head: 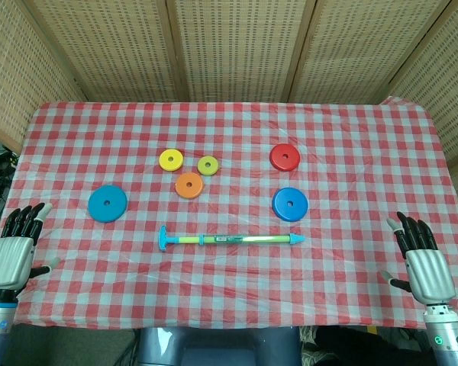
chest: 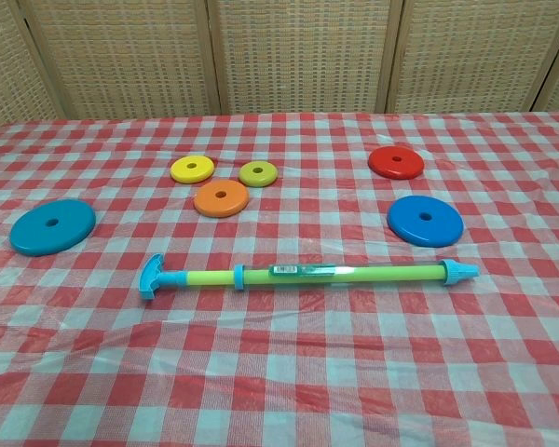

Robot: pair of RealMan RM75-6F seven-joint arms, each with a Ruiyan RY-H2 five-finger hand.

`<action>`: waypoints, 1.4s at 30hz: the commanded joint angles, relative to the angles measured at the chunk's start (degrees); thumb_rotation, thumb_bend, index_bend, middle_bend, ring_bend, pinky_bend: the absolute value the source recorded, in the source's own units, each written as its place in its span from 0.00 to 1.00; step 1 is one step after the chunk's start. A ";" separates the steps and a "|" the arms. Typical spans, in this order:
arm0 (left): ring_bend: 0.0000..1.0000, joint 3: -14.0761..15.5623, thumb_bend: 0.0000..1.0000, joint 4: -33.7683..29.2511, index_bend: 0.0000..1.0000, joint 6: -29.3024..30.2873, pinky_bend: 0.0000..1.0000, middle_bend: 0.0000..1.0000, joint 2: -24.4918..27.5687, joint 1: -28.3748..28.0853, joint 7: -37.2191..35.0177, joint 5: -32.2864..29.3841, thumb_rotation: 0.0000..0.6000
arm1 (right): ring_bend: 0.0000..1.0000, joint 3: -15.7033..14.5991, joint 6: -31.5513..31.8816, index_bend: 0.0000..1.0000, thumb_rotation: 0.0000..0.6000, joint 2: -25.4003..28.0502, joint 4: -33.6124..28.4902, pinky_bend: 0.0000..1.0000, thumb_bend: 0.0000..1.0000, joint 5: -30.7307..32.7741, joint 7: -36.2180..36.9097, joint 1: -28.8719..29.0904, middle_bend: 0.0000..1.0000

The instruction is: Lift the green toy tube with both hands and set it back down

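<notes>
The green toy tube point(head: 237, 239) point(chest: 326, 274) lies flat on the red-checked table point(head: 343, 137) point(chest: 289, 372), left to right, with a teal T-handle at its left end and a teal tip at its right. My left hand point(head: 15, 248) is raised over the table's left front edge, fingers spread, holding nothing. My right hand point(head: 421, 258) is raised over the right front edge, also spread and empty. Both hands are far from the tube. Neither hand shows in the chest view.
Behind the tube lie several flat rings: a teal one point(head: 108, 203) at left, yellow point(head: 171, 160), lime point(head: 208, 165) and orange point(head: 188, 184) in the middle, red point(head: 285, 157) and blue point(head: 290, 204) at right. A wicker screen point(head: 237, 46) backs the table.
</notes>
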 commanded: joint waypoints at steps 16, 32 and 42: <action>0.00 -0.06 0.00 -0.19 0.00 -0.92 0.00 0.00 0.20 -0.26 -1.17 -0.48 1.00 | 0.00 0.35 -0.04 0.02 1.00 -0.26 -0.05 0.00 0.09 0.10 0.42 0.16 0.00; 0.00 0.17 0.00 -0.93 0.00 -0.83 0.00 0.00 0.25 -0.27 -1.92 0.09 1.00 | 0.00 0.46 0.23 0.03 1.00 -0.10 -0.17 0.00 0.09 0.16 1.22 -0.01 0.00; 0.35 -3.39 0.04 -4.19 0.03 0.95 0.28 0.42 -2.31 -1.66 3.53 -1.57 1.00 | 0.00 0.08 0.17 0.03 1.00 -0.41 -0.71 0.00 0.09 -0.35 0.55 -0.03 0.00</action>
